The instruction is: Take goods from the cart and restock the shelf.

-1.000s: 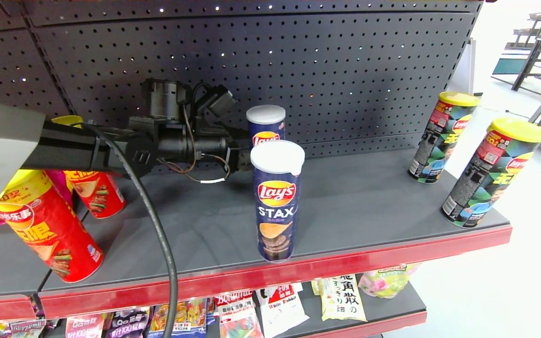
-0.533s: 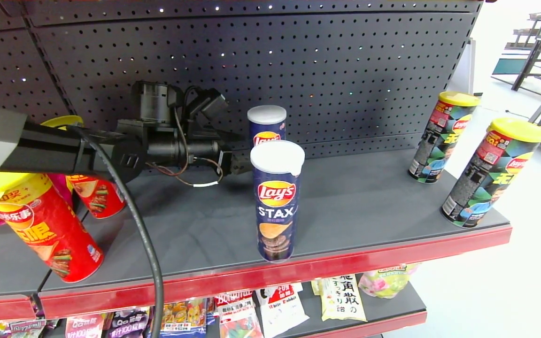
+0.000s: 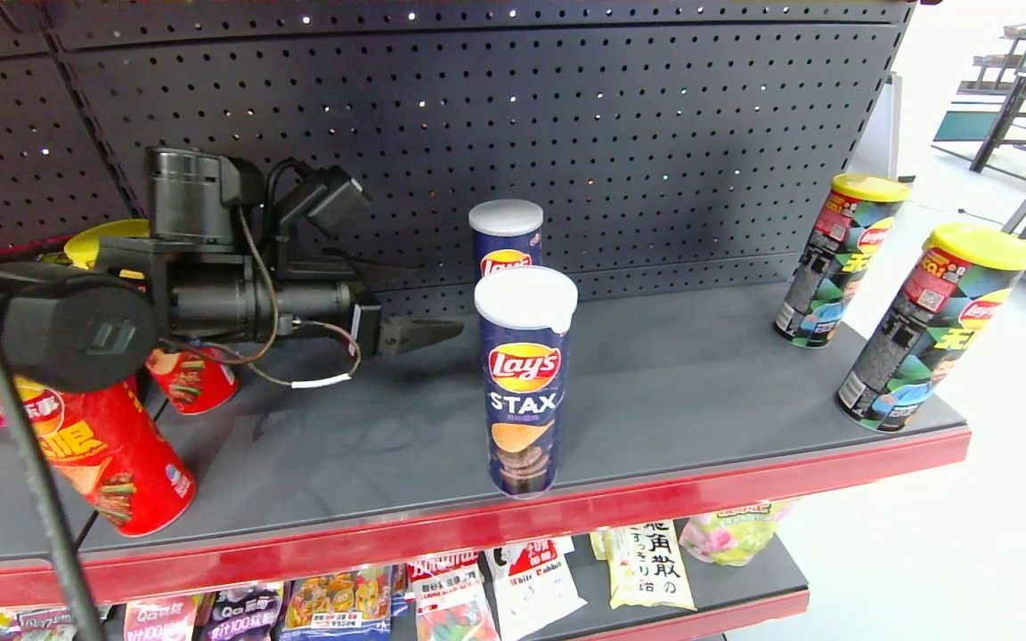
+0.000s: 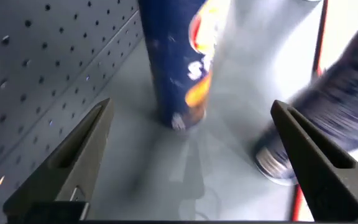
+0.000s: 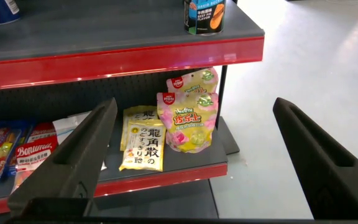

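- Hovering over the grey metal shelf with a red front lip (image 3: 673, 401), the left gripper (image 4: 191, 112) has its fingers spread wide, with nothing held between them.
- Near its fingertips, a tall blue crisp can with a white lid (image 3: 505, 233) stands upright by the perforated back panel (image 3: 655, 133).
- A second blue can of the same kind (image 3: 524, 383) stands upright near the front lip.
- The right gripper (image 5: 194, 106), likewise spread and empty, faces snack packets (image 5: 143, 146) on a lower shelf.

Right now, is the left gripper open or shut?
Open. In the left wrist view the left gripper has its fingers wide apart, gripping nothing; the rear blue chip can stands upright on the shelf beyond them.
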